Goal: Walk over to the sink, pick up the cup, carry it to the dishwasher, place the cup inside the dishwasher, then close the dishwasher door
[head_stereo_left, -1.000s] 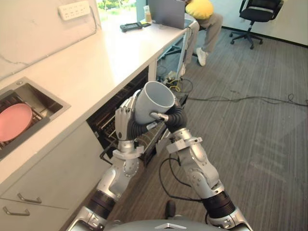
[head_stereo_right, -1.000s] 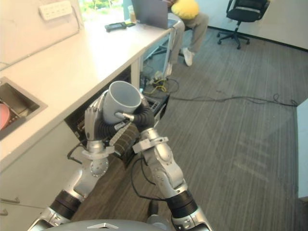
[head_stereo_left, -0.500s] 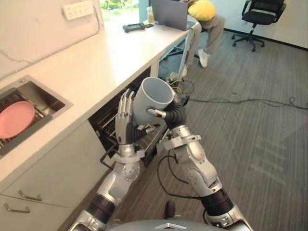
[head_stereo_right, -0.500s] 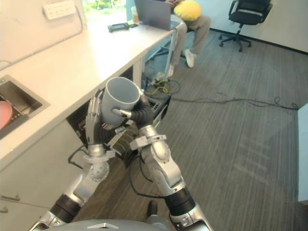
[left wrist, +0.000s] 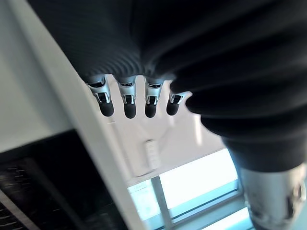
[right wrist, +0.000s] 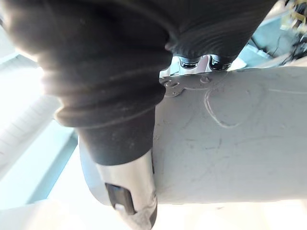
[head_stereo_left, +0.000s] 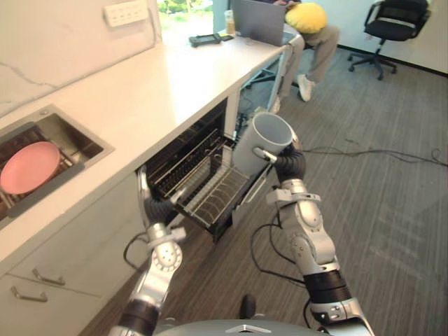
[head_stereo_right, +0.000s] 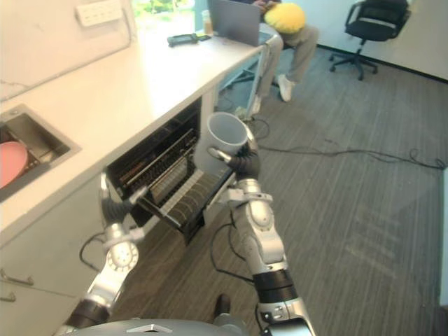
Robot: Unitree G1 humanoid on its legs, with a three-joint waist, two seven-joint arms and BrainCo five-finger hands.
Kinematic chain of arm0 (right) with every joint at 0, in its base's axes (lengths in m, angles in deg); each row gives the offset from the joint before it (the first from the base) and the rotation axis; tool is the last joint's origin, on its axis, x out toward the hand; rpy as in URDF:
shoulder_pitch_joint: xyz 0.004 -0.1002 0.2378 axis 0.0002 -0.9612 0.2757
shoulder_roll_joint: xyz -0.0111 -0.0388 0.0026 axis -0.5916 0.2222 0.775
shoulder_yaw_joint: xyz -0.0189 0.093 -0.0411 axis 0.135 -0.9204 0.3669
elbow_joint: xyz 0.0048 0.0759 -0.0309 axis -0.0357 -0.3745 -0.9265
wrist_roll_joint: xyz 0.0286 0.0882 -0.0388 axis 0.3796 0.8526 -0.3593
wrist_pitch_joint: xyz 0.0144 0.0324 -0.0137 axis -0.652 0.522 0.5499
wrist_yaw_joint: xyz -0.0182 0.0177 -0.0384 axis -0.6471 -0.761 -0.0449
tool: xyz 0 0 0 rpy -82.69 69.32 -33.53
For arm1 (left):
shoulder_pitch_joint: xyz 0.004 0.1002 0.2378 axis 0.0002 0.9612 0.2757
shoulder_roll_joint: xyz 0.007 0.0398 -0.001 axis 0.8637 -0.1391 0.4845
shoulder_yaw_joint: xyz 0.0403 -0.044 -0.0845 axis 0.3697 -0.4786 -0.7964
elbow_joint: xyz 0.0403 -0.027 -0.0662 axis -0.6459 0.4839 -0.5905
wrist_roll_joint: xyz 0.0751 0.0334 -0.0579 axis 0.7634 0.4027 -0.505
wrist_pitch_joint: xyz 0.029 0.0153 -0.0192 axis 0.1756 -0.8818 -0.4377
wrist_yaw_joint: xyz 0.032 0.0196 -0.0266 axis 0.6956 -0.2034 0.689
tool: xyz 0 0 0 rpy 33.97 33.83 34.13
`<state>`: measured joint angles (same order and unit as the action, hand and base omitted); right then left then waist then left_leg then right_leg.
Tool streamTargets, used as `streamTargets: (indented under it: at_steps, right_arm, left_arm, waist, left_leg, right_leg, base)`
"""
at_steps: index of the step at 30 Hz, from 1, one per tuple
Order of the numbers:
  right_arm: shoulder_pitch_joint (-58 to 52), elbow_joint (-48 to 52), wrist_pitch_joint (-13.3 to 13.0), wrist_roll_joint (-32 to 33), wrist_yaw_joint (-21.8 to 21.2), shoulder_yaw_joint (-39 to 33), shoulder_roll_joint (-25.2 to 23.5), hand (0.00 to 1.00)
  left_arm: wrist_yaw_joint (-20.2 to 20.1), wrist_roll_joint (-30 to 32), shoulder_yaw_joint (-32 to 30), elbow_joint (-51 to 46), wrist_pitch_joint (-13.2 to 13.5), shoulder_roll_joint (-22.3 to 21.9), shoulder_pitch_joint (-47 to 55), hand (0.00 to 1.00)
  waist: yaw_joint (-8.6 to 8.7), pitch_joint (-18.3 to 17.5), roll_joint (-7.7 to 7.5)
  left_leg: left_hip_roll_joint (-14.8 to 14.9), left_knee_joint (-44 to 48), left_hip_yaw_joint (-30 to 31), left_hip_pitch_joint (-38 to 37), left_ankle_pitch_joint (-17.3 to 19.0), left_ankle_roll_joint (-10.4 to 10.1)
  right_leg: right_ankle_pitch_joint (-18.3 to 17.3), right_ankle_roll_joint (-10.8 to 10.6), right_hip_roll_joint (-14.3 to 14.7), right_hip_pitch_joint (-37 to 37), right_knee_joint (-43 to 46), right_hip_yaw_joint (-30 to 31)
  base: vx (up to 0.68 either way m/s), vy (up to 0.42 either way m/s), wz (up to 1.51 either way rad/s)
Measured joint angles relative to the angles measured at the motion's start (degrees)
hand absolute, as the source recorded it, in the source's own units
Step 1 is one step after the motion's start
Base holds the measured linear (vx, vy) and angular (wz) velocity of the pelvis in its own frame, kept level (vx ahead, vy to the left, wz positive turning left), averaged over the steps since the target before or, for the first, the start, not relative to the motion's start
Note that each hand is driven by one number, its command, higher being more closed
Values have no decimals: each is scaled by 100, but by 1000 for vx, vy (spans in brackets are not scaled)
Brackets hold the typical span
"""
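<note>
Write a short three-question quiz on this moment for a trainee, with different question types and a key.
1. True or false: the cup already sits in the pulled-out dishwasher rack.
2. What lies in the sink? A) a pink plate B) a glass bowl C) a sponge
3. Fill in: the cup is held by the robot's ____ hand.

Key:
1. False. The cup is held in the air, clear of the rack.
2. A.
3. Right. The right hand has its fingers and thumb round the cup.
</note>
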<state>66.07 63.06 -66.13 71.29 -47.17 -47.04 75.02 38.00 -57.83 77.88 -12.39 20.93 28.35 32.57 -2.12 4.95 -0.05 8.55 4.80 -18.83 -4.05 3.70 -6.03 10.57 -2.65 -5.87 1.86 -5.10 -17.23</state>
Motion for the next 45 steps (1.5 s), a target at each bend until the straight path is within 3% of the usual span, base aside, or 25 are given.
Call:
streamTargets:
  at_steps: [4,8,12,15,17,22,27,32,35,39,45]
  right_arm:
    - [579,-1366,149,-5,36,-340,418,100]
    - [1415,-2774,322,-223,136,-443,855,100]
    - [2648,-4010,363,-222,69,-323,1356,100]
    - [3530,-4836,362,-171,-49,-100,1993,100]
    - [3787,-5175,368,-152,-75,15,2157,100]
    - [4102,-6066,420,-207,-296,37,2385,100]
    - [4556,-6579,625,-375,-434,33,2868,100]
    - [4745,-6735,861,-681,-534,24,2882,100]
    - [5013,-6935,881,-914,-539,27,2891,100]
    - [5433,-6982,890,-1125,-538,175,3041,100]
    - [5829,-6982,890,-1128,-532,410,3055,100]
  left_arm:
    - [-677,-866,-204,650,46,149,548,0]
    - [-1354,-1523,-985,1140,60,209,994,0]
    - [-1934,-1676,-1278,1310,131,506,1252,0]
    - [-2236,-1771,-1435,1418,268,544,1132,0]
    - [-2280,-1828,-1442,1523,326,559,1058,0]
    - [-2341,-1830,-1424,1712,368,557,1025,0]
    - [-2345,-2252,-1353,2027,348,548,795,0]
    - [-2445,-2581,-1068,2116,278,521,733,0]
    - [-2629,-2699,-908,2203,277,504,732,0]
    - [-2771,-2956,-726,2256,278,407,663,0]
    - [-2917,-3037,-685,2321,283,379,627,0]
  waist:
    - [-173,170,-50]
    - [-616,549,-118]
    - [-937,1102,-234]
    - [-1152,1655,-202]
    - [-1254,1896,-181]
    - [-1389,2040,-121]
    - [-1525,2304,182]
    - [-1531,2438,366]
    - [-1549,2462,411]
    - [-1634,2555,642]
    - [-1723,2576,731]
  left_leg:
    - [-88,0,339,225,-103,69]
    - [-158,27,843,582,-253,130]
    - [-205,179,1321,1214,-351,76]
    - [-254,257,1720,1723,-557,49]
    - [-266,277,1861,1887,-645,78]
    - [-424,383,2056,2353,-678,158]
    - [-570,609,2081,2841,-672,283]
    - [-619,627,2139,3085,-732,310]
    - [-619,640,2151,3224,-746,307]
    - [-617,703,2161,3343,-748,306]
    - [-609,731,2180,3523,-766,304]
  right_leg:
    - [12,-21,-124,3,-1,-330]
    - [28,-18,-201,36,-3,-798]
    - [-63,11,-274,344,-4,-1232]
    - [118,76,-295,581,-1,-1582]
    - [172,111,-282,644,1,-1702]
    - [243,24,-383,927,25,-1834]
    - [311,-65,-543,1268,38,-1842]
    - [361,-68,-587,1459,39,-1903]
    - [409,-6,-584,1593,39,-1911]
    - [442,16,-579,1679,39,-1921]
    - [461,44,-567,1836,40,-1933]
  base:
    - [-32,42,48]
    - [-59,8,59]
    - [-96,6,54]
    - [-61,6,52]
    - [-11,11,44]
    - [22,56,25]
    - [-46,94,9]
    - [-29,34,7]
    - [2,2,2]
    - [0,0,0]
    - [-2,0,1]
